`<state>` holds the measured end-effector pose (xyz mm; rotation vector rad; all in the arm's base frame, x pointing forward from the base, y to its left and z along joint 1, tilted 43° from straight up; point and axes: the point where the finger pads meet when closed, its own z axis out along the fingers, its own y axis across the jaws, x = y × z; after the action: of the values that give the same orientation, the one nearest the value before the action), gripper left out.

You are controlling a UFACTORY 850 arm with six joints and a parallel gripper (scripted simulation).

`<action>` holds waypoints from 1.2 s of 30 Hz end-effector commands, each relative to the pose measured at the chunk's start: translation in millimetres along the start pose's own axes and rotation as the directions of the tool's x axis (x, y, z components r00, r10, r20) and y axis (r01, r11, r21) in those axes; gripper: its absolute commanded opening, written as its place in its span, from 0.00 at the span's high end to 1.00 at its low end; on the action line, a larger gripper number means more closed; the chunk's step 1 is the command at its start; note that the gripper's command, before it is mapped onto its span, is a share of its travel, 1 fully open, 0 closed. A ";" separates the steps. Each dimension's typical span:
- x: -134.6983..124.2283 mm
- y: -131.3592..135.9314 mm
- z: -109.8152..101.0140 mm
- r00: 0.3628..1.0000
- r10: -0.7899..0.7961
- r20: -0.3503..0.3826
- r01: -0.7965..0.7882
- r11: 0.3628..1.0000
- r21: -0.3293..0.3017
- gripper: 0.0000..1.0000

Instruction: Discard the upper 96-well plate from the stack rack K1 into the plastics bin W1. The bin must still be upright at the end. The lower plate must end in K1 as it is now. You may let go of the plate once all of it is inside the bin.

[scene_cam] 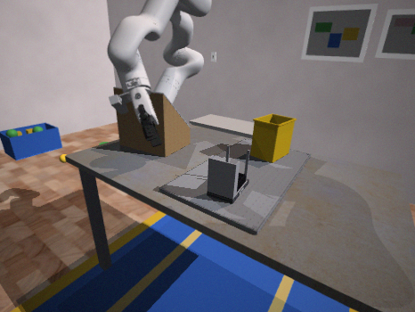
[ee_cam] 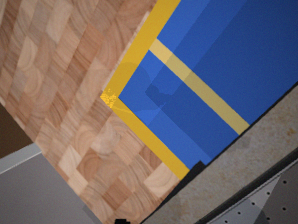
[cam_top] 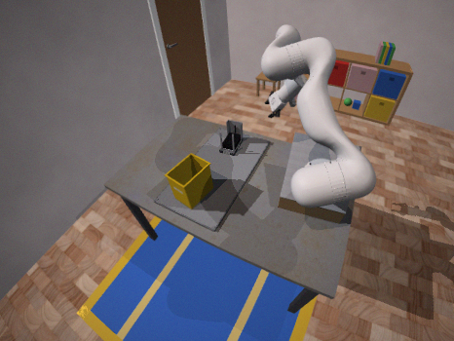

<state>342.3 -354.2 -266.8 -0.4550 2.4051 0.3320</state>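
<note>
The stack rack K1 [cam_top: 233,137] [scene_cam: 224,178] is a small grey stand with thin posts, upright on the grey mat [cam_top: 245,168] [scene_cam: 267,201]. Dark plates [cam_top: 229,144] [scene_cam: 241,180] sit low inside it; I cannot tell the upper from the lower. The yellow bin W1 [cam_top: 190,181] [scene_cam: 272,137] stands upright and open-topped on the same mat, a little way from the rack. My gripper [cam_top: 269,108] [scene_cam: 153,138] is open and empty. It hangs in the air well above the table, off to the side of the rack near the arm's base. The wrist view shows no plate or rack.
The table [cam_top: 273,244] [scene_cam: 356,232] [ee_cam: 245,167] carries the mat and a brown pedestal [cam_top: 312,211] [scene_cam: 174,129] under the arm. A blue floor area with yellow stripes [cam_top: 205,292] [ee_cam: 225,65] lies beside the table. A blue crate [scene_cam: 28,140] stands on the floor.
</note>
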 end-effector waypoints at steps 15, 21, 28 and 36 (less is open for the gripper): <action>-0.4 -1.5 -0.7 1.000 -0.001 0.000 0.001 1.000 0.002 0.00; -19.4 -7.2 2.0 0.996 -0.091 0.027 0.092 0.995 -0.042 0.00; -48.2 -13.4 6.4 0.983 -0.176 0.053 0.180 0.980 -0.090 0.00; -70.8 -15.8 9.7 0.964 -0.254 0.078 0.262 0.955 -0.138 0.00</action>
<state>393.9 -349.3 -237.2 -0.7201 2.2808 0.3803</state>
